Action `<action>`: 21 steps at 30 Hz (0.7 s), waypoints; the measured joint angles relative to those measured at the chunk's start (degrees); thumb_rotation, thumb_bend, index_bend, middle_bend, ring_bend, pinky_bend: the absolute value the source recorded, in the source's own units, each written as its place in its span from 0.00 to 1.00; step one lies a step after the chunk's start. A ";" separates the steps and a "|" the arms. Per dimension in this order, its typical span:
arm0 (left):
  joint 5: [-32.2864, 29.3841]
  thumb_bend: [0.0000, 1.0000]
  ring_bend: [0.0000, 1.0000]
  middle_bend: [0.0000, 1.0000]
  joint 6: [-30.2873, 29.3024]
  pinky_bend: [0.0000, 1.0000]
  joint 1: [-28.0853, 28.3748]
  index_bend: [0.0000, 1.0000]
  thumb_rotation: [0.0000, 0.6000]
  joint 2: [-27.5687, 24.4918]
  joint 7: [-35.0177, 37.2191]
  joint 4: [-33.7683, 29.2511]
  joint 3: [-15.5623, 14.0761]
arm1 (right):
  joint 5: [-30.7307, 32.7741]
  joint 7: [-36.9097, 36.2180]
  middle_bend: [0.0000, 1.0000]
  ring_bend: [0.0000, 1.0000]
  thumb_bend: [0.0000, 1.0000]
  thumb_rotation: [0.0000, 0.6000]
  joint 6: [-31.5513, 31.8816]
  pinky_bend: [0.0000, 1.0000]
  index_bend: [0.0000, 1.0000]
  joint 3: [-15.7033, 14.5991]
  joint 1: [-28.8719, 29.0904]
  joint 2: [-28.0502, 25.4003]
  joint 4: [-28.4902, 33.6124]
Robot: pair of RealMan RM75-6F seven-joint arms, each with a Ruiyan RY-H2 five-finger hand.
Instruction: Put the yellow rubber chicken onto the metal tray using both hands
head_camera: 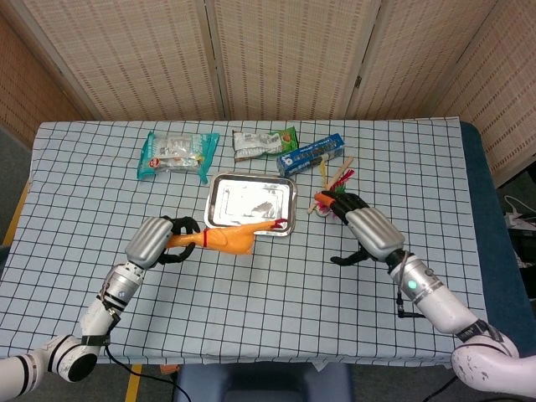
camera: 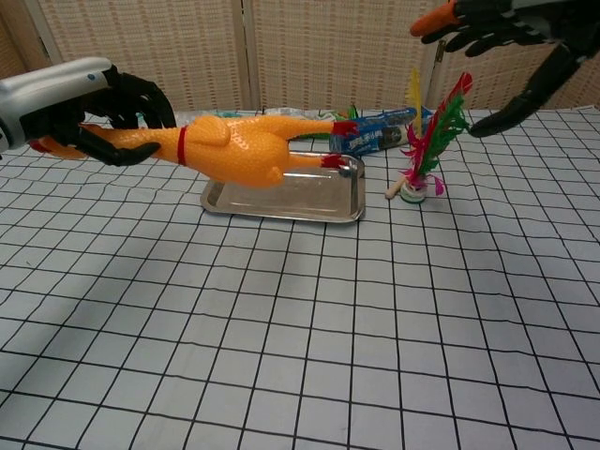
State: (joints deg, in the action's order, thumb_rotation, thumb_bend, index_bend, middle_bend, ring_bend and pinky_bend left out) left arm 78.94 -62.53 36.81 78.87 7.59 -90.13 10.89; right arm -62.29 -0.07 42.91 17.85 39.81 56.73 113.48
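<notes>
My left hand (head_camera: 159, 241) (camera: 89, 108) grips the neck of the yellow rubber chicken (head_camera: 228, 240) (camera: 239, 148) and holds it level in the air, red feet pointing right. The chicken hangs over the near edge of the metal tray (head_camera: 243, 201) (camera: 300, 198), which lies flat on the checked cloth. My right hand (head_camera: 362, 228) (camera: 511, 37) is raised to the right of the tray with fingers spread and nothing in it, well apart from the chicken's feet.
A shuttlecock with red and green feathers (head_camera: 333, 197) (camera: 427, 141) stands just right of the tray, below my right hand. Behind the tray lie a blue box (head_camera: 311, 153), a green packet (head_camera: 264, 142) and a teal packet (head_camera: 176, 156).
</notes>
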 measured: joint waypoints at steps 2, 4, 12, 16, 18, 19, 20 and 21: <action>-0.52 0.58 0.62 0.81 0.05 0.51 -0.01 0.91 1.00 -0.36 -0.23 -0.99 0.31 | 4.98 1.60 0.00 0.00 0.11 1.00 -2.18 0.00 0.00 0.58 4.95 1.83 -0.35; -0.87 0.58 0.62 0.81 0.20 0.51 0.06 0.91 1.00 -0.70 -0.32 -1.84 0.55 | 9.23 3.12 0.00 0.00 0.11 1.00 -3.43 0.00 0.00 0.78 8.90 3.70 -0.95; -1.26 0.58 0.62 0.81 0.22 0.51 0.13 0.91 1.00 -1.88 -0.56 -3.61 0.89 | 28.61 10.33 0.00 0.00 0.11 1.00 -5.18 0.00 0.00 -1.41 23.74 11.22 -5.33; -1.04 0.59 0.62 0.81 -0.48 0.50 -0.17 0.91 1.00 -2.32 -0.19 -4.34 0.95 | 35.93 13.54 0.01 0.00 0.11 1.00 -4.09 0.03 0.05 -3.61 28.93 14.48 -7.39; -0.69 0.59 0.62 0.81 -1.05 0.50 -0.35 0.91 1.00 -2.43 -0.10 -4.70 0.93 | 38.64 14.58 0.12 0.10 0.12 1.00 -3.42 0.23 0.22 -4.53 30.84 15.73 -8.16; -0.36 0.59 0.62 0.81 -1.30 0.50 -0.47 0.91 1.00 -2.55 0.01 -4.99 0.87 | 39.47 15.03 0.17 0.15 0.13 1.00 -3.06 0.31 0.29 -4.92 31.51 16.13 -8.39; -0.15 0.60 0.62 0.81 -1.40 0.50 -0.54 0.91 1.00 -2.67 0.08 -5.18 0.81 | 40.10 15.60 0.25 0.26 0.16 1.00 -2.54 0.46 0.39 -5.39 32.21 16.46 -8.53; 0.04 0.60 0.62 0.81 -1.45 0.50 -0.57 0.91 1.00 -2.78 0.10 -5.32 0.72 | 40.23 15.89 0.33 0.36 0.19 1.00 -2.03 0.57 0.48 -5.58 32.47 16.62 -8.58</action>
State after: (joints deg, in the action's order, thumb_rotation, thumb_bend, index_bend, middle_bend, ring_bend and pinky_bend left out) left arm 78.98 -63.99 36.24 76.09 7.69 -95.45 11.61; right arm -22.06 15.82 40.88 12.27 72.28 73.36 104.91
